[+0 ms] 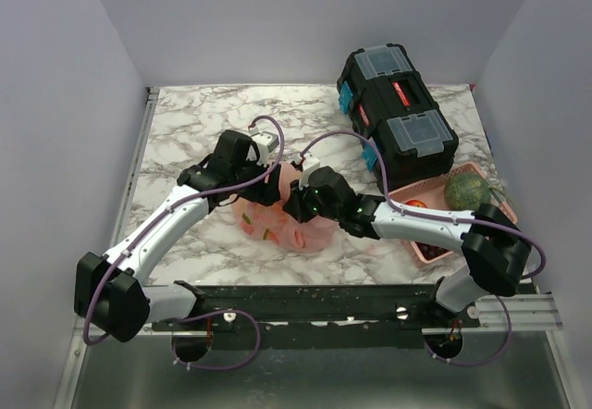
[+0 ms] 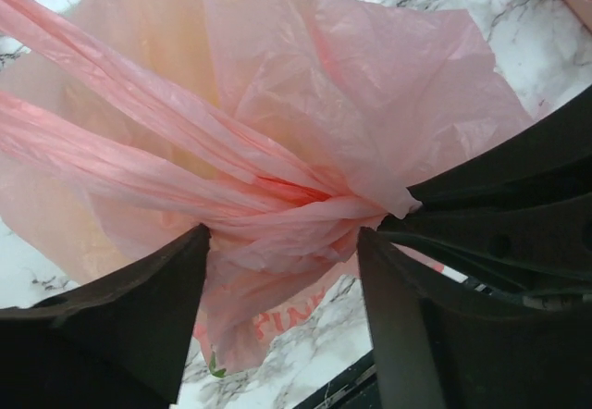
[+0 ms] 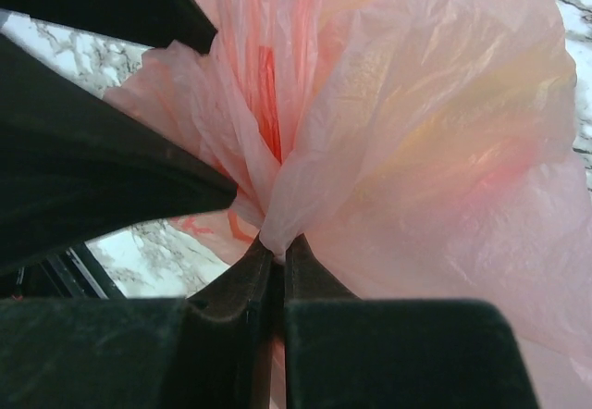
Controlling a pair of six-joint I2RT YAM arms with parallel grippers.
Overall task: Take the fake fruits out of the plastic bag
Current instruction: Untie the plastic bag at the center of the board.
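Both arms [image 1: 176,219] [image 1: 416,226] inward over plastic bag [image 1: 276,229]

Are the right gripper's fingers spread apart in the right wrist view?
No, the right gripper is pinched shut on a fold of the plastic bag.

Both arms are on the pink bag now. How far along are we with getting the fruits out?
Done: nothing yet; no fake fruits lie loose on the table. In hand: the right end effector is pinched shut on the plastic bag; the left end effector straddles its bunched handles, grip unclear. Left: open the bag and lift out every fruit; green and orange-red shapes show through the plastic.
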